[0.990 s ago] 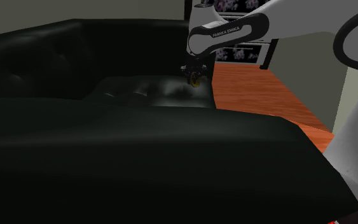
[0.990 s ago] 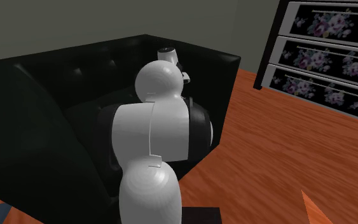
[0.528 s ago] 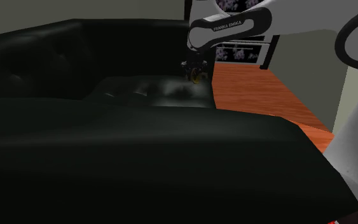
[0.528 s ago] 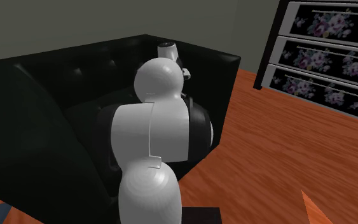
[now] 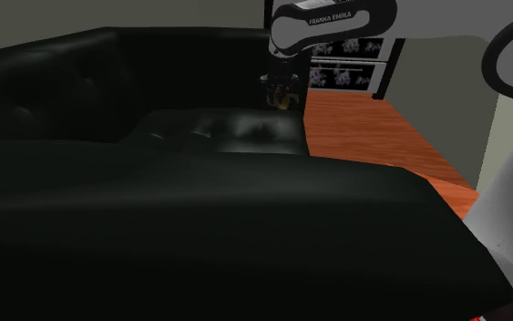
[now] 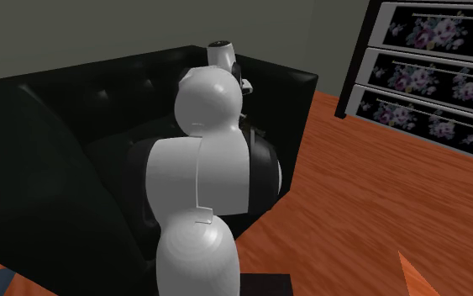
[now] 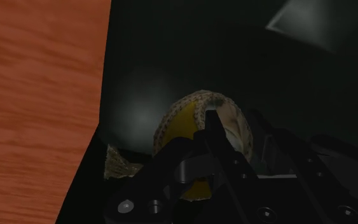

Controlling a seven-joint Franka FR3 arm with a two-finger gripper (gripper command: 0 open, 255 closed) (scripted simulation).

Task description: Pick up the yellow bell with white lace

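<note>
While the gripper (image 5: 282, 97) hangs above the black sofa (image 5: 108, 201), its fingers (image 7: 213, 139) clamp narrowly around the yellow bell (image 7: 179, 130) with lace trim.

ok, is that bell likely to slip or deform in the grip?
Probably rigid: the bell looks undented in the gripper's clasp. Its rounded yellow body could swivel or slip. The lace trim may add some grip.

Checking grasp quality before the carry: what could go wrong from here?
1. The gripper seems to pinch the round yellow bell off-centre, most of its body bulging past one finger; it may twist or slip out.
2. It hangs above the black sofa cushion near the edge beside the wooden floor; a drop could roll off.
</note>
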